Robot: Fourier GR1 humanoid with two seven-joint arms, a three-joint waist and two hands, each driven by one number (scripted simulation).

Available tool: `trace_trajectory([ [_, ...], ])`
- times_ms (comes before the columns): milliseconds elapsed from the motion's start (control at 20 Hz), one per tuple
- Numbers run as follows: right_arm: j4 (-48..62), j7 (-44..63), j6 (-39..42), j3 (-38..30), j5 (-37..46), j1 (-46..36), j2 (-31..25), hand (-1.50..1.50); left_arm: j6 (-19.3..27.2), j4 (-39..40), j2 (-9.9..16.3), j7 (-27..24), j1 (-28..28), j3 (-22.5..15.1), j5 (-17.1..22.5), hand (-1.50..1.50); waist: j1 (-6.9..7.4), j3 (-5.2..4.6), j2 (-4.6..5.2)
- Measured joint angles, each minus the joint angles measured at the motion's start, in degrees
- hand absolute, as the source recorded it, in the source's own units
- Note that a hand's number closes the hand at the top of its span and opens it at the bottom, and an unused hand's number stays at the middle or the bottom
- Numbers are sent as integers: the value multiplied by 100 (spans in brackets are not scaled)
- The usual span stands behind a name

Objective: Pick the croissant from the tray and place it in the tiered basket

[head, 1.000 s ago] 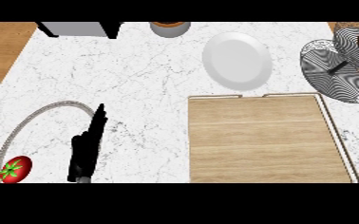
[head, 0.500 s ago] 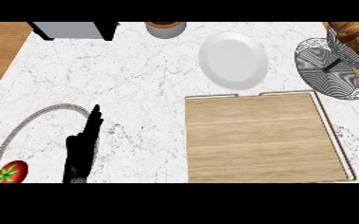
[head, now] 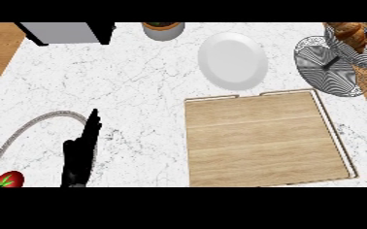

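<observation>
Your left hand sits low-left on the marble counter, fingers straight & pressed together, holding nothing. Right hand isn't in view. Just left of it: a grey curved hose & a red tomato at the edge. The wooden tray lies at the right w/ nothing on it. Croissant is top-right, in the wire tiered basket. White plate sits above the tray.
</observation>
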Motion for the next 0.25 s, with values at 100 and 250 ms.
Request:
trace_trajectory([
  [100,168,-168,427,-216,-179,490,-229,-150,3,-20,2,-25,52,27,14,0,-45,2,-10],
  [250,379,-458,1020,-508,-431,1166,-445,-150,-2,-41,30,-43,102,62,18,0,-78,9,-15],
])
